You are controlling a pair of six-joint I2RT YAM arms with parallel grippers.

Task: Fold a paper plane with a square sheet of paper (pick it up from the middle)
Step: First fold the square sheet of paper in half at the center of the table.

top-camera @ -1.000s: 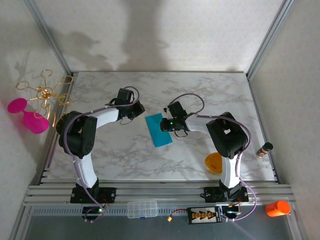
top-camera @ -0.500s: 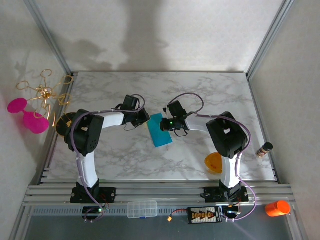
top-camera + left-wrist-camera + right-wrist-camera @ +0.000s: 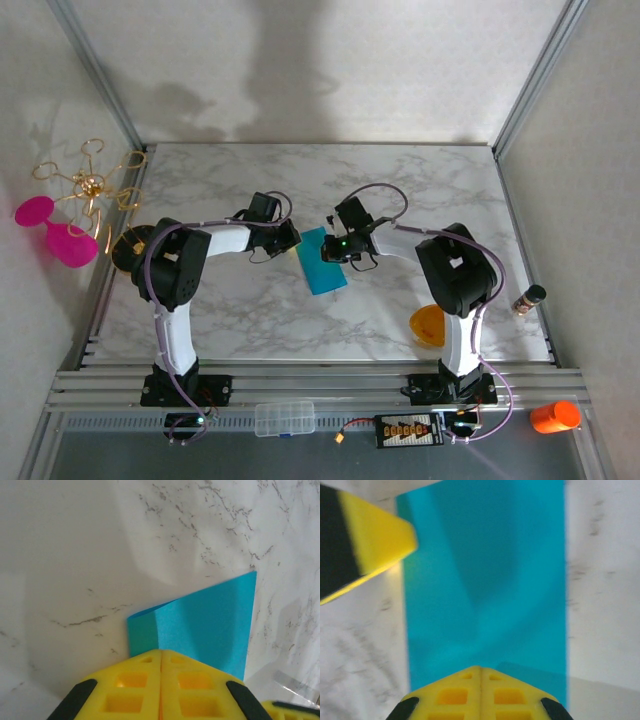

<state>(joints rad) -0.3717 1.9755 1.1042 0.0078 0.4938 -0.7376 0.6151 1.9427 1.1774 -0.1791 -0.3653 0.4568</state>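
Top external view: teal sheet (image 3: 322,261) mid-table, folded in half | both my pincers, left (image 3: 291,236) and right (image 3: 330,250), pressed together, holding nothing | risk: a sideways nudge slides it and skews the crease

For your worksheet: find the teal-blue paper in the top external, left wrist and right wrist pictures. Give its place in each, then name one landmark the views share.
Top external: the teal-blue paper lies mid-table, between the two grippers.
Left wrist: it sits lower centre-right, just above the shut left gripper.
Right wrist: it fills the centre, above the shut right gripper.
Shared landmark: the marble tabletop under the paper.
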